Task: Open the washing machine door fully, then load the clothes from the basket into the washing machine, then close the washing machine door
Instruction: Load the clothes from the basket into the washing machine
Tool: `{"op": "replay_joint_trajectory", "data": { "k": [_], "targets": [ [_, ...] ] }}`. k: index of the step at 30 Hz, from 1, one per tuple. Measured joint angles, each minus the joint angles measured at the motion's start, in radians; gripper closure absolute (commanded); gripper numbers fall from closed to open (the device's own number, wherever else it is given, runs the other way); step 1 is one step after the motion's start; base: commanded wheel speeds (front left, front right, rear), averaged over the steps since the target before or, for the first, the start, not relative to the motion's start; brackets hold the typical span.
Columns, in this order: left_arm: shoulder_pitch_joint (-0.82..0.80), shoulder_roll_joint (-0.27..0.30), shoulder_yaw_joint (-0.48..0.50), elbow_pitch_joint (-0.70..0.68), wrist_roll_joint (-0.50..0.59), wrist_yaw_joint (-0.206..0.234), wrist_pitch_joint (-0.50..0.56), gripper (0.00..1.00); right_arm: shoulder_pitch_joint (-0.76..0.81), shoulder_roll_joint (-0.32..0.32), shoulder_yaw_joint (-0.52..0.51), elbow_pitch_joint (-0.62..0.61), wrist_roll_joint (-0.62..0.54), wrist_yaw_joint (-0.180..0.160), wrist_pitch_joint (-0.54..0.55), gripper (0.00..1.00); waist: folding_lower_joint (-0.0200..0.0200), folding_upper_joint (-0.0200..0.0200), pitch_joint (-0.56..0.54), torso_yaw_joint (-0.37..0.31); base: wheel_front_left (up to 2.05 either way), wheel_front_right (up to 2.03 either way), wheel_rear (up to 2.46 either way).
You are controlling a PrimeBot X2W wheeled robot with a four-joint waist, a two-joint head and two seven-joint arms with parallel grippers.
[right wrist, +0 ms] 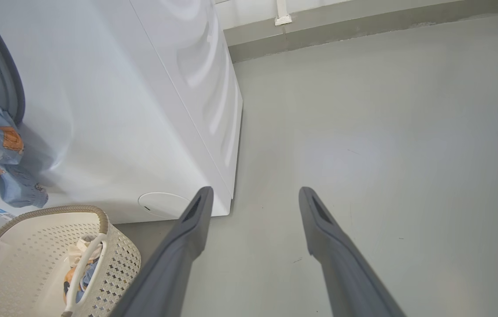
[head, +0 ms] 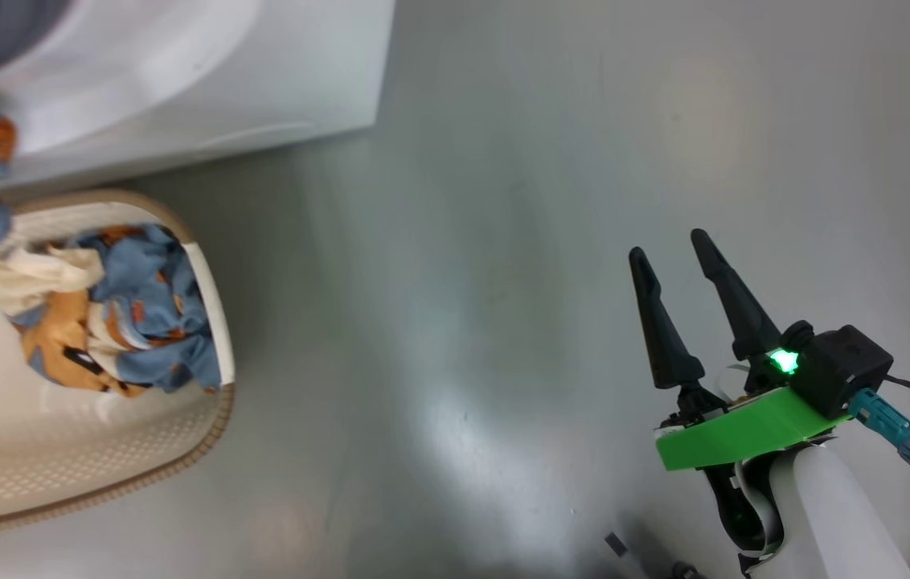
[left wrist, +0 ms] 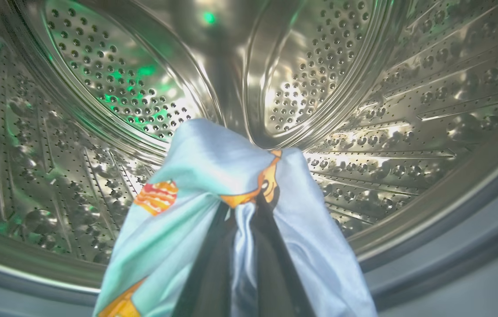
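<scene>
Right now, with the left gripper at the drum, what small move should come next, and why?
Probably ease the left gripper deeper into the steel drum before opening it. It is shut on a light blue printed garment, yet the right wrist view shows part of that garment hanging outside, past the grey gasket. Releasing here might let it slide out.

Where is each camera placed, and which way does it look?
Head view: on the head, looking down at floor, basket, washing machine; open right gripper lower right.
Left wrist view: left wrist, facing into the drum; left gripper shut on a blue garment.
Right wrist view: right wrist, facing washing machine and floor; own fingers apart.
Shared: head and right wrist views show the basket.
</scene>
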Motion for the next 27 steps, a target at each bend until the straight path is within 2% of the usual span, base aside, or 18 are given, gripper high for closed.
{"op": "replay_joint_trajectory", "data": {
  "k": [6,12,13,16,19,27],
  "targets": [
    [-0.192,0.041,-0.123,0.082,-0.054,0.0,0.094,1.0,-0.014,0.0,0.028,0.001,0.029,0.0,0.0,0.0,0.0,0.0,0.07,-0.028,0.0,0.0,0.0],
    [-0.297,0.07,-0.165,0.137,-0.136,0.0,0.201,1.0,-0.017,0.0,0.053,0.001,0.04,0.0,0.0,0.0,-0.0002,0.0,0.105,-0.05,0.0,0.0,0.0],
    [-0.332,0.102,-0.2,0.141,-0.14,0.0,0.249,1.0,-0.021,0.0,0.058,0.001,0.046,0.0,0.0,0.0,-0.0002,0.0,0.121,-0.057,0.0,0.0,0.0],
    [-0.388,0.145,-0.242,0.129,-0.165,0.0,0.285,1.0,-0.043,0.0,0.066,0.001,0.061,0.0,0.0,0.0,-0.0001,0.0,0.149,-0.065,0.0,0.0,0.0],
    [-0.444,0.176,-0.269,0.098,-0.181,0.0,0.268,1.0,-0.06,0.0,0.083,0.001,0.081,0.0,0.0,0.0,-0.0001,0.0,0.178,-0.071,0.0,0.0,0.0],
    [-0.51,0.241,-0.344,0.06,-0.204,0.0,0.114,1.0,-0.091,0.0,0.093,0.0,0.095,0.0,0.0,0.0,-0.0001,0.0,0.223,-0.09,0.0,0.0,0.0]
  ]
}}
